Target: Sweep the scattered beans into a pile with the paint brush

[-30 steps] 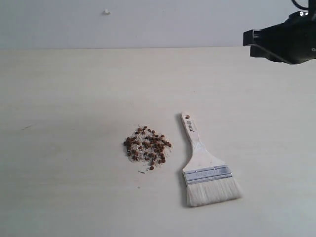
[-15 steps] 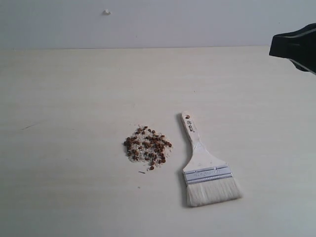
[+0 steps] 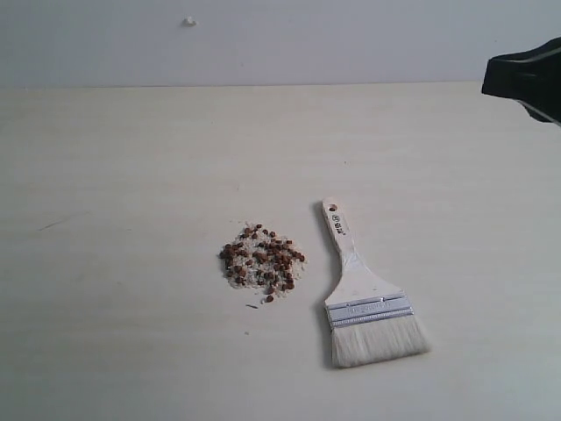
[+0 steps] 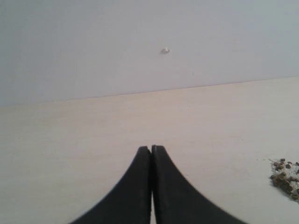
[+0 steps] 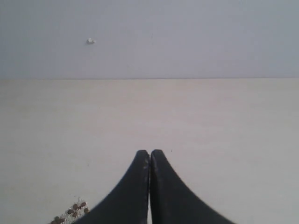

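The beans (image 3: 262,264) lie in one compact reddish-brown pile mixed with whitish grains near the table's middle; an edge of the pile shows in the left wrist view (image 4: 286,176) and in the right wrist view (image 5: 70,213). The paint brush (image 3: 364,294) lies flat on the table just right of the pile, bristles toward the front, handle hole toward the back. Nothing holds it. My right gripper (image 5: 150,152) is shut and empty; its black body (image 3: 526,81) hangs high at the far right. My left gripper (image 4: 151,148) is shut and empty, out of the exterior view.
The pale wooden table (image 3: 131,175) meets a grey wall at the back. A small white speck (image 3: 188,21) sits on the wall.
The right arm has pulled back to the right, away from the brush, and is still moving. Beans and brush have not moved.
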`<action>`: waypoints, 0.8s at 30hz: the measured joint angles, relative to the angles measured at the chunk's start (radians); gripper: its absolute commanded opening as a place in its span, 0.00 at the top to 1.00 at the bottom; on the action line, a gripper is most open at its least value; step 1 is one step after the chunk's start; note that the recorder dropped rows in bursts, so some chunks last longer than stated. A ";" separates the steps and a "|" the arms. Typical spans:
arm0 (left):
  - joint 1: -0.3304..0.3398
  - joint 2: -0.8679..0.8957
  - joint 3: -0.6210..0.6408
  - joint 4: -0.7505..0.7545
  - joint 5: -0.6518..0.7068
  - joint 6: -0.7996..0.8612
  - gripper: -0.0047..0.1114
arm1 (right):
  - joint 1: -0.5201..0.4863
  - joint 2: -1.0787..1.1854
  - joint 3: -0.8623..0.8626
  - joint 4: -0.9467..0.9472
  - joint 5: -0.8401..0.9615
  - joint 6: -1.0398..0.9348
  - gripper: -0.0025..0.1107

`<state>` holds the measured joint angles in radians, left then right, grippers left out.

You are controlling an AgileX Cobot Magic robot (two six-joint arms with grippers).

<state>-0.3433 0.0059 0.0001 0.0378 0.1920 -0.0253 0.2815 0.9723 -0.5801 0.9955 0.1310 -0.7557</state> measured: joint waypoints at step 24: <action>0.000 0.000 0.000 0.000 0.000 0.000 0.96 | -0.203 -0.772 0.399 -0.071 -0.059 -0.043 0.98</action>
<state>-0.3433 0.0059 0.0001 0.0378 0.1920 -0.0253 0.0782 0.2002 -0.1808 0.9247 0.0721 -0.7991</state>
